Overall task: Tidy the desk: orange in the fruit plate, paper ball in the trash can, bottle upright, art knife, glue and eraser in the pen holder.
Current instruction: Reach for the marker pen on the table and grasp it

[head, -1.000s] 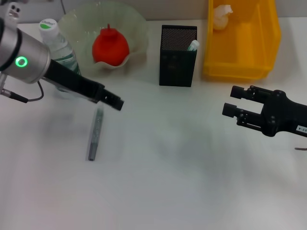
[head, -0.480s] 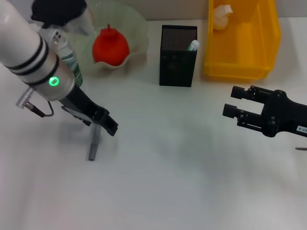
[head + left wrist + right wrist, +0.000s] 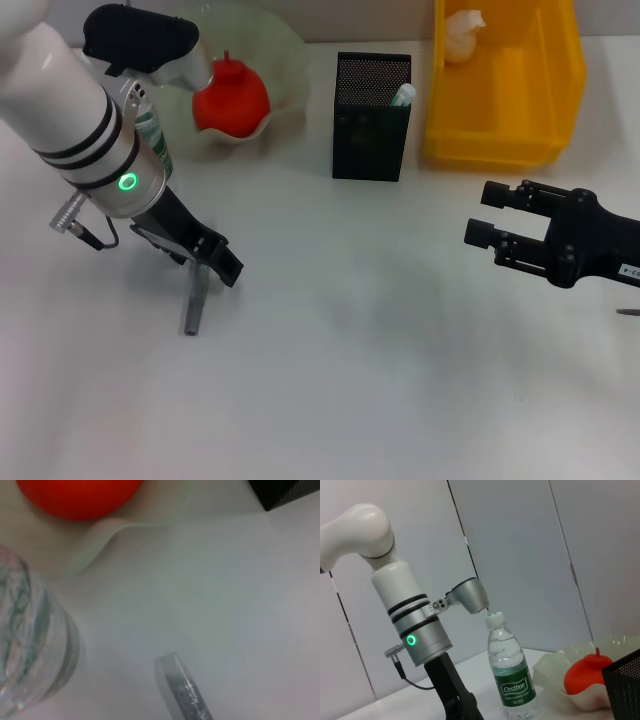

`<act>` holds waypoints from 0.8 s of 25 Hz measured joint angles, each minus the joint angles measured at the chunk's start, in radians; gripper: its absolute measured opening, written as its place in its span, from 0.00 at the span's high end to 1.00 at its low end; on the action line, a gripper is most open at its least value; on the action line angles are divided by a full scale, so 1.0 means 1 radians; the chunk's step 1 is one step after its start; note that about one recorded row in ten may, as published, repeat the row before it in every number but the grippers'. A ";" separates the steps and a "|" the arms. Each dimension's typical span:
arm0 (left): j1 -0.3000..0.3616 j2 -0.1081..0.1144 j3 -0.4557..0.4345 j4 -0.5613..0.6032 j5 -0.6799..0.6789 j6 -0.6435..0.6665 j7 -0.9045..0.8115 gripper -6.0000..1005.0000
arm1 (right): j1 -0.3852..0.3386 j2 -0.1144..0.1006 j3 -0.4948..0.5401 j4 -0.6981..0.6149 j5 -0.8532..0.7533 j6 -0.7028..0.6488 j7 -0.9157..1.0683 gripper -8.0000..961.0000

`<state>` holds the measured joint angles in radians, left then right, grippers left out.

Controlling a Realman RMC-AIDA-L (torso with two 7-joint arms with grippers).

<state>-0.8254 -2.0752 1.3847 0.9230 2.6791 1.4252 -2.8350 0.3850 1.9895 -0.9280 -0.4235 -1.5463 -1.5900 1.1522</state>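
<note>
Right now the left gripper [image 3: 222, 262] is pointing down at the desk [image 3: 380, 380], its tip just over the upper end of the grey art knife [image 3: 195, 303] lying flat; I cannot tell how its fingers are standing. Off right, the right gripper [image 3: 487, 215] is hovering spread apart, gripping nothing.

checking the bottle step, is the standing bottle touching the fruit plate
Apart. The right wrist view shows bare desk between the upright bottle and the fruit plate.

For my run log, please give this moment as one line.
left gripper: over art knife | right gripper: idle, open | orange: in fruit plate
</note>
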 joint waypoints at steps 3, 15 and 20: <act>0.000 0.000 0.004 -0.003 0.010 -0.009 -0.001 0.33 | 0.000 0.000 0.000 0.000 -0.001 0.001 0.000 0.33; -0.007 0.000 0.035 -0.016 0.022 -0.029 0.007 0.50 | -0.001 0.000 0.001 0.000 -0.001 -0.002 0.000 0.33; -0.011 0.000 0.061 -0.020 0.022 -0.037 0.007 0.62 | -0.001 0.000 0.002 0.000 -0.001 -0.003 0.002 0.33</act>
<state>-0.8366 -2.0755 1.4455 0.9030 2.7015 1.3887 -2.8277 0.3837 1.9895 -0.9264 -0.4234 -1.5478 -1.5930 1.1539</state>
